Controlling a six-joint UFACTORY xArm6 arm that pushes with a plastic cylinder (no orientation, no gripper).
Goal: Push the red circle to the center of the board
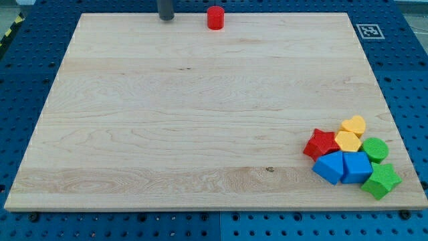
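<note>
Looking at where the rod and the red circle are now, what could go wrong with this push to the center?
1. My tip stands to the view's left of the red circle, both at the board's top edge. A push from here would likely send it sideways along the edge, not to the center.
2. To push it down the view, my tip must get above the circle, where little board is left; the circle could slip off the edge.

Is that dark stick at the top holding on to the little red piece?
No, nothing is held. My tip stands at the board's top edge, apart from the red circle, which sits to its right in the view.
</note>
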